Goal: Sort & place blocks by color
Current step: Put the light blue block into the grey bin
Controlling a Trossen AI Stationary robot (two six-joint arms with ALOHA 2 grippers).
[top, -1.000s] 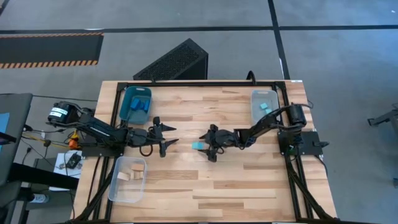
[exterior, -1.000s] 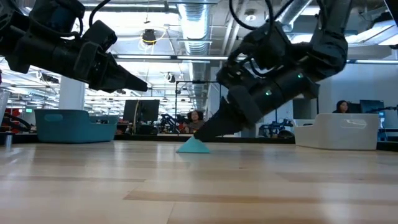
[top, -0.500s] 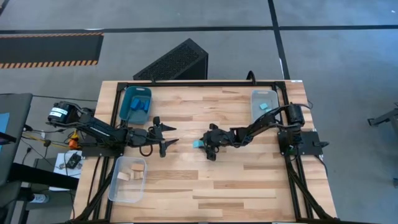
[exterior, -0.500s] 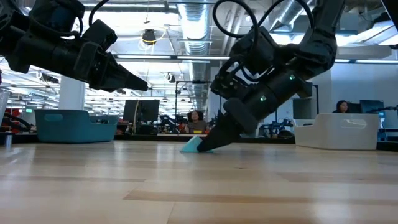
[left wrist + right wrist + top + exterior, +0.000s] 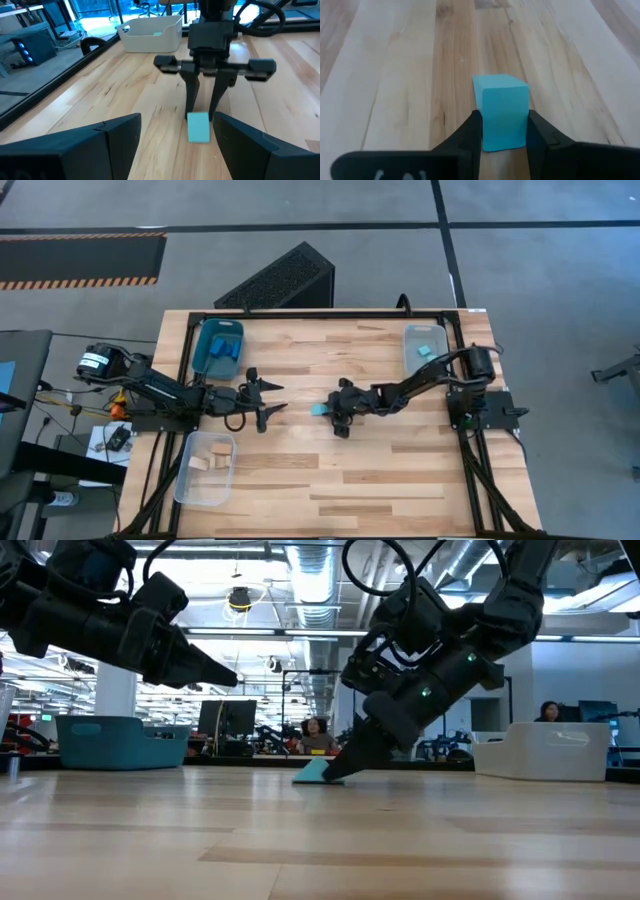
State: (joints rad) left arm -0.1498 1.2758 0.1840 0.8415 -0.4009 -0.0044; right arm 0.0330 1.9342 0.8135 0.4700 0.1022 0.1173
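Right gripper (image 5: 502, 131): fingers, a second ago apart, now pinch turquoise block (image 5: 501, 111) on desk (image 5: 380, 470); ready for lifting. Left gripper (image 5: 272, 400): spread, idle.

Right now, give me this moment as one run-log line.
right gripper: shut on turquoise block, mid-table | left gripper: open, empty, waiting left of centre | turquoise blocks in white tray | wood blocks in clear tray
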